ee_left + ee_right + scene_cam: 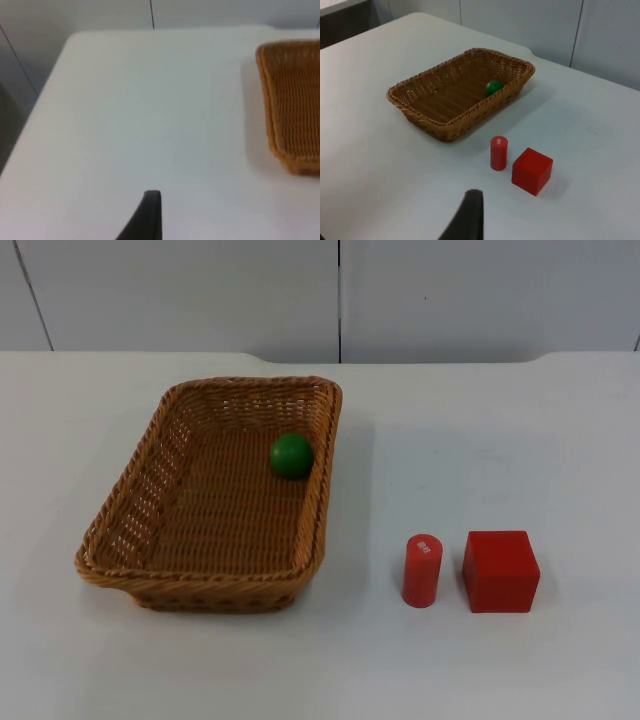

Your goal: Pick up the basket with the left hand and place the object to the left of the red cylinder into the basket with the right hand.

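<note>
A brown wicker basket (112,508) rests flat on the white table, left of centre. Inside it, against its right wall, lies a green ball (291,455). To the basket's right stands an upright red cylinder (422,570), and a red cube (500,571) sits just right of that. My left gripper (150,215) hangs over bare table to the left of the basket (295,100), well apart from it. My right gripper (470,215) is raised and back from the cylinder (498,153), the cube (532,170), the basket (445,125) and the ball (493,88). Neither gripper holds anything.
The grey partition wall (340,295) closes the table's far side. The table's left edge (45,95) drops off beside the left gripper. Bare table surface lies in front of the basket and around the red objects.
</note>
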{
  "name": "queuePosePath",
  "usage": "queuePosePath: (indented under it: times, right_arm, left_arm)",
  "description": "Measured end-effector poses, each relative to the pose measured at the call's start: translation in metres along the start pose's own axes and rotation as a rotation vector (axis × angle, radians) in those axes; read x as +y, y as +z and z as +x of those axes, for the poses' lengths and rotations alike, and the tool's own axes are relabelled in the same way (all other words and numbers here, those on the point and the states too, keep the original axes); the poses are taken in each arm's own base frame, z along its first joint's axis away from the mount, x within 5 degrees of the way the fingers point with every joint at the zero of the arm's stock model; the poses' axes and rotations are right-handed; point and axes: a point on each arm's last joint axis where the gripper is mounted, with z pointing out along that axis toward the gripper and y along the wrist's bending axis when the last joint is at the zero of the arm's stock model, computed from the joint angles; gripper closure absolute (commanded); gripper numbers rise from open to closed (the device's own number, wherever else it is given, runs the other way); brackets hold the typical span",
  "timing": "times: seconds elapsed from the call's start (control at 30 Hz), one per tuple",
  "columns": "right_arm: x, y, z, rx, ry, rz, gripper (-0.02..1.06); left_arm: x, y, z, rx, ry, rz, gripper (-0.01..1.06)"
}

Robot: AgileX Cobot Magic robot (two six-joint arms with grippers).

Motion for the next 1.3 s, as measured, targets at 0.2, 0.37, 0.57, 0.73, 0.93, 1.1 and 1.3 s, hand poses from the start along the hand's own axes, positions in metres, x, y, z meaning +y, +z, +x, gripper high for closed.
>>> queuePosePath:
  times: [0.2, 0.37, 0.57, 0.73, 0.93, 1.1, 1.3]
  right_arm:
    - [0.0, 0.0, 0.005, 0.052, 0.0, 0.002, 0.19]
    - [0.0, 0.002, 0.009, 0.084, -0.003, 0.006, 0.19]
    - [-0.001, 0.005, 0.015, 0.126, -0.008, 0.018, 0.19]
    - [-0.001, 0.006, 0.016, 0.13, -0.006, 0.019, 0.19]
    - [-0.001, 0.006, 0.016, 0.132, -0.004, 0.019, 0.19]
    - [-0.001, 0.006, 0.016, 0.132, -0.004, 0.019, 0.1]
    - [0.0, 0.006, 0.016, 0.132, -0.008, 0.008, -0.01]
  left_arm:
    - [0.0, 0.003, 0.003, 0.019, -0.004, 0.001, 0.11]
    - [0.0, 0.003, 0.003, 0.019, -0.004, 0.001, 0.11]
    - [0.0, 0.003, 0.003, 0.019, -0.004, 0.001, 0.11]
    - [0.0, 0.003, 0.003, 0.019, -0.004, 0.001, 0.11]
    - [0.0, 0.003, 0.003, 0.019, -0.004, 0.001, 0.06]
    - [0.0, 0.003, 0.003, 0.019, -0.004, 0.001, 0.0]
    - [0.0, 0.003, 0.003, 0.019, -0.004, 0.001, 0.0]
